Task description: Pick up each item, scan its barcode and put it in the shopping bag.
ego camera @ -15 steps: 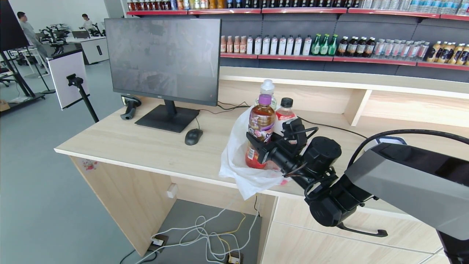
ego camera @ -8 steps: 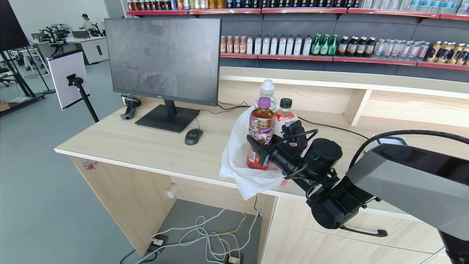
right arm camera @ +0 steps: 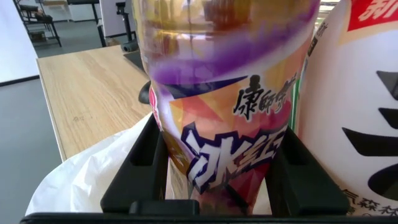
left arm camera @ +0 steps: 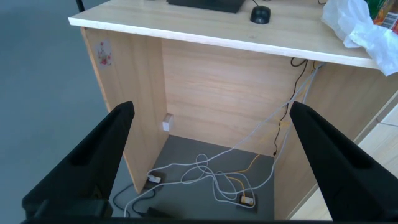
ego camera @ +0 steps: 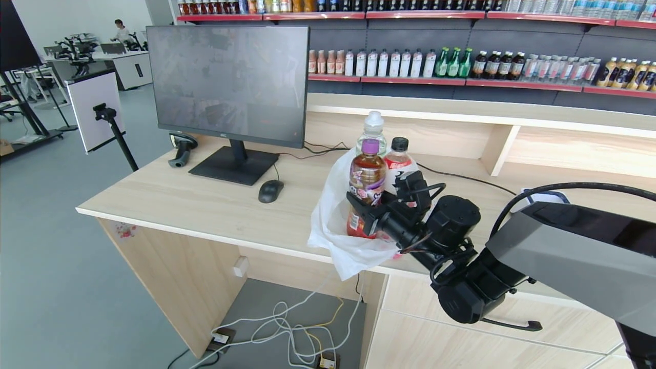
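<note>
My right gripper [ego camera: 378,199] is shut on a tea bottle [ego camera: 367,171] with a purple cap and a purple and red label. It holds the bottle upright, its lower part inside the open white shopping bag [ego camera: 333,230] at the counter's front edge. In the right wrist view the tea bottle [right arm camera: 230,93] stands between the black fingers [right arm camera: 140,168], with the bag [right arm camera: 74,186] below. A red-labelled, black-capped bottle [ego camera: 399,154] and a clear white-capped bottle [ego camera: 373,130] stand just behind. My left gripper [left arm camera: 211,162] hangs open in front of the desk.
A handheld barcode scanner [ego camera: 179,149] rests at the counter's back left beside a monitor [ego camera: 230,82] and a mouse [ego camera: 270,190]. Cables [left arm camera: 217,180] lie on the floor under the desk. Shelves of drinks [ego camera: 461,64] line the back wall.
My right gripper has lowered the tea bottle slightly, deeper into the bag. The other bottles have stayed put.
</note>
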You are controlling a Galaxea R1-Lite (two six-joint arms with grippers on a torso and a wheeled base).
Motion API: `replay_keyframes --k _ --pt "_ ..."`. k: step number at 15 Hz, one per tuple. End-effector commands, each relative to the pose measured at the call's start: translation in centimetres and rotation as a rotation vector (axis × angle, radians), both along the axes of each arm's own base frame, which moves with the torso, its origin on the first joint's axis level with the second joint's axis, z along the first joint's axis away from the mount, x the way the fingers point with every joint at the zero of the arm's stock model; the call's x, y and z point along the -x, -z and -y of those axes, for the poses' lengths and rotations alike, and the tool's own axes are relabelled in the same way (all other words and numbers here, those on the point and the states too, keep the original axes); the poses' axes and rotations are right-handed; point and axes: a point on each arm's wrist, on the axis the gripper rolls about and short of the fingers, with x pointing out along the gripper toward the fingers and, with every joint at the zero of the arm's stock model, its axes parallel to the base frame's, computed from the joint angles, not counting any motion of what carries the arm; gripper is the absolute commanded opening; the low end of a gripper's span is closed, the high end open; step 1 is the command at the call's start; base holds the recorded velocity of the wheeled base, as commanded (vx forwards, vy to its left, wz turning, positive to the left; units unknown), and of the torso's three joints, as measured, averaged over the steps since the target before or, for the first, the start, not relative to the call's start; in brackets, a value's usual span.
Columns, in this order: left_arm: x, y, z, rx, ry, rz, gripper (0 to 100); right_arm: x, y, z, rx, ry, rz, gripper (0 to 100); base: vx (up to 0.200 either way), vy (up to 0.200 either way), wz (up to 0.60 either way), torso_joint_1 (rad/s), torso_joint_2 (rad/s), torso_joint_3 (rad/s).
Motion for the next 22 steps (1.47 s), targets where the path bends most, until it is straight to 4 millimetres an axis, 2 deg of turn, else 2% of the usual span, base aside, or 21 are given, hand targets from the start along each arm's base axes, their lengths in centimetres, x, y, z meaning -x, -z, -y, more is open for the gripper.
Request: replay_keyframes --k 1,5,6,22 --pt "0.00 0.00 0.00 0.000 0.000 0.001 100 0.18 -0.13 0.08 0.000 -0.001 -0.002 0 0.000 0.000 0.00 0.000 0.00 0.000" --pt "0.00 0.00 0.00 0.000 0.000 0.001 100 0.38 0.17 0.19 0.009 -0.001 -0.014 0 0.000 0.000 0.00 0.000 0.00 0.000" --pt "0.00 0.00 0.00 0.001 0.000 0.001 100 0.40 0.20 0.20 0.010 -0.001 -0.015 100 0.000 0.000 0.00 0.000 0.00 0.000" --pt "0.00 0.00 0.00 0.001 0.000 0.001 100 1.18 0.13 0.36 0.018 -0.005 -0.032 100 0.000 0.000 0.00 0.000 0.00 0.000"
